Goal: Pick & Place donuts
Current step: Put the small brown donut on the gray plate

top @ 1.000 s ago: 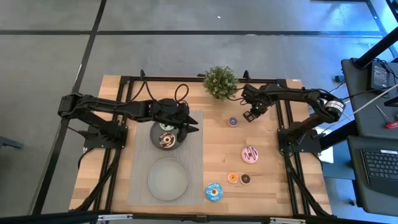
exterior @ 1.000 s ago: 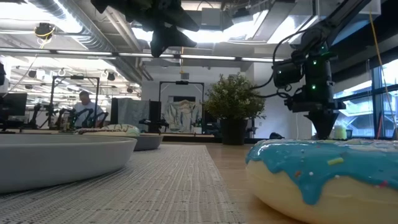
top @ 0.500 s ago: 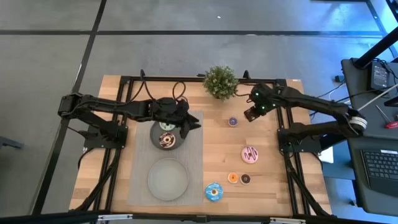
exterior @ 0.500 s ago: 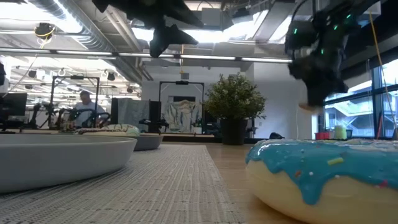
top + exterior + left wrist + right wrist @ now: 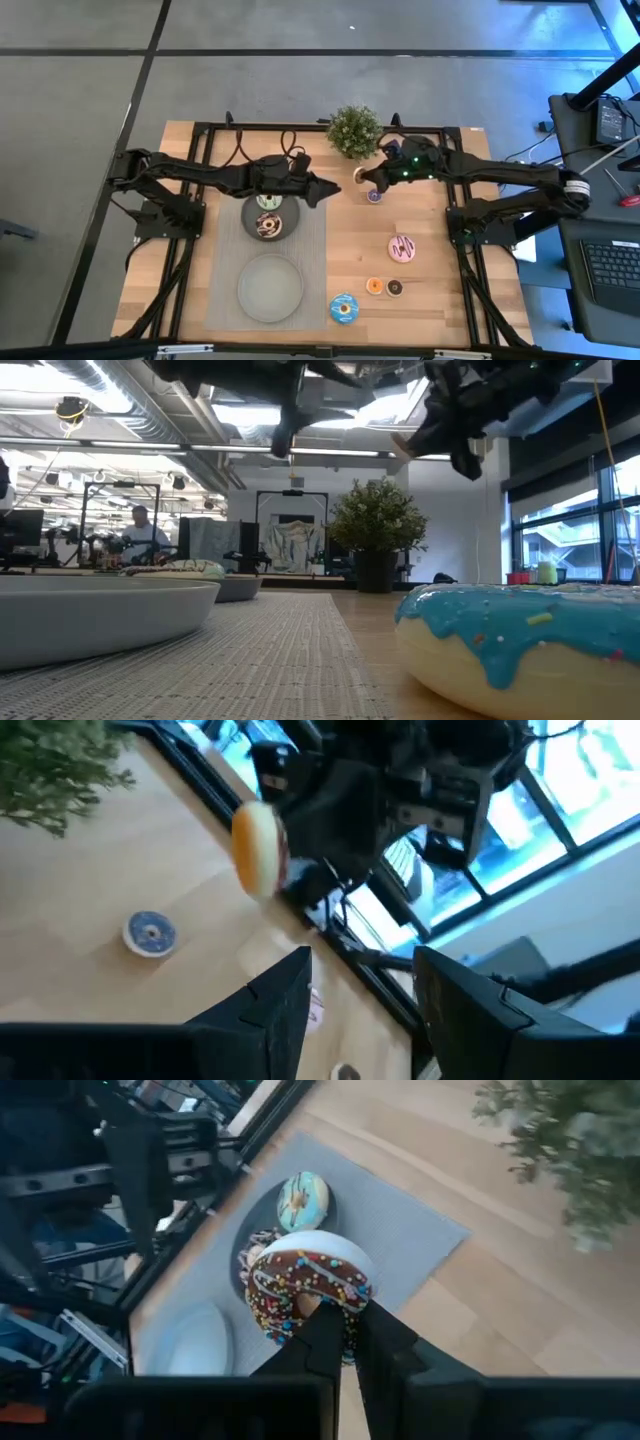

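My right gripper (image 5: 364,179) is shut on a chocolate-and-white sprinkled donut (image 5: 306,1288), high over the table near the plant. The open left gripper (image 5: 326,190) hovers just left of it, off the far plate's right edge; its wrist view shows the held donut (image 5: 258,848) edge-on, ahead of the empty fingers. The far grey plate (image 5: 248,222) holds a green donut (image 5: 267,202) and a dark sprinkled one (image 5: 268,227). Lying flat on the wood are the purple mini (image 5: 375,196), pink (image 5: 402,247), orange (image 5: 374,286), dark brown (image 5: 395,288) and blue (image 5: 343,308) donuts. My right gripper pinches the donut between its two fingers (image 5: 325,1338) at the part of the ring nearest the wrist (image 5: 300,1320). The fingers cover the spot, so I cannot tell whether one sits in the hole. The donut is lifted clear, standing on edge beyond the fingertips.
A small potted plant (image 5: 354,130) stands at the far edge, close behind the right gripper. A second grey plate (image 5: 270,287) sits on the grey mat (image 5: 316,250) nearer the front. Bare wood lies between the mat and the pink donut. People and desks show beyond the table.
The right gripper rose from the table just right of the plant with the donut, lifting it clear, then swung toward the table's left, past the purple mini donut. The left gripper moved from over the far plate toward the right, nearing the right gripper.
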Robot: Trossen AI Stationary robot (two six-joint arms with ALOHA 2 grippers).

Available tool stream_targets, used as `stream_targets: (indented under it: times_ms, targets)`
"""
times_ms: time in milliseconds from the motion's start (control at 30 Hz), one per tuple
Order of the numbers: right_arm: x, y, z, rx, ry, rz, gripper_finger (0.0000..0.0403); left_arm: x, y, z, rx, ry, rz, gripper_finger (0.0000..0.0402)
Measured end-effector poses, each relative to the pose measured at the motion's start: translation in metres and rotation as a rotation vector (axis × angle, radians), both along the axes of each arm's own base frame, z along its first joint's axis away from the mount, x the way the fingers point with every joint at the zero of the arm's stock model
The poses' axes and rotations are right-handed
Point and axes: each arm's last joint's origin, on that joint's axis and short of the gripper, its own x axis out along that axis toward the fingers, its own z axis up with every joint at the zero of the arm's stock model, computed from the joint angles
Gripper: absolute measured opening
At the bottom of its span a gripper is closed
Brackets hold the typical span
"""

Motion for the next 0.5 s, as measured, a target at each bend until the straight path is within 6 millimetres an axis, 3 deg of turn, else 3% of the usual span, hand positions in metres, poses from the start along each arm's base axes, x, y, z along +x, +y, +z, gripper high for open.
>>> stream_targets:
  times_ms: [300,500]
  targets:
    - [0.020,0.010,-0.005,0.028,-0.064,0.020,0.0026,-0.003,0.006,-0.009,0.019,0.100,0.162,0.0171]
    - [0.033,0.014,-0.013,0.038,-0.071,0.014,0.0028,-0.003,0.006,-0.009,0.037,0.097,0.163,0.0171]
